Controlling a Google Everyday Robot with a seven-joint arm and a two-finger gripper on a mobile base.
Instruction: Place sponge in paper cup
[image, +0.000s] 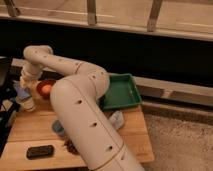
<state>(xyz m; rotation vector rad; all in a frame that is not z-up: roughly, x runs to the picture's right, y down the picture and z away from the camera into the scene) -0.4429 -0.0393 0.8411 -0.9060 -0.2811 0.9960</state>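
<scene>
One white robot arm (80, 100) reached from the lower middle across a wooden worktop (30, 130) to its far left edge. Its end effector (25, 82) hung there directly over a pale paper cup (27, 104) that stood upright on the worktop. A bluish patch that was probably the sponge (21, 91) showed just beneath the end effector and right above the cup's rim. Whether the end effector was apart or clamped on it could not be told. A red bowl (46, 88) holding something orange sat just beside the cup. A green tray (122, 92) lay well apart to the right, and a flat black object (40, 151) lay near the front edge. Judging by this, the step in hand was the placing itself, with the sponge carried over the cup. The next move called for lowering it squarely into the mouth and letting go without tipping the light cup.
</scene>
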